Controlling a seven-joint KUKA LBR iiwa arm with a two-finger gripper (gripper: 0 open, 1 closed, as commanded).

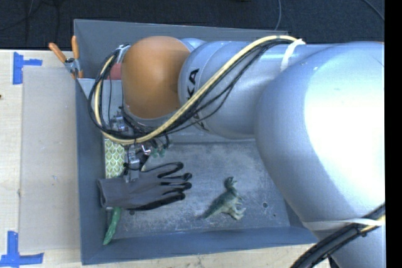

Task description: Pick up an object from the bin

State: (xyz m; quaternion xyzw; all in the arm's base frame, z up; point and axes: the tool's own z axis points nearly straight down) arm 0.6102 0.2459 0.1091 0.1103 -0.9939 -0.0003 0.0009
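dark glove (141, 192), cuff left, fingers (171, 177) right

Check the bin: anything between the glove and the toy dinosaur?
Nothing. In the camera view, only bare bin floor separates the fingertips of the dark glove from the green dinosaur.

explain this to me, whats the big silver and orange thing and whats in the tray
That is a robot arm, silver with an orange cap, reaching from the right into a grey metal bin. One camera looks down from above. Its claw hangs at the bin's left, just above the cuff of a black glove. A green patterned piece lies beside it, a green toy dinosaur further right, and a slim green thing near the lower left corner. Whether it grips anything I cannot tell.
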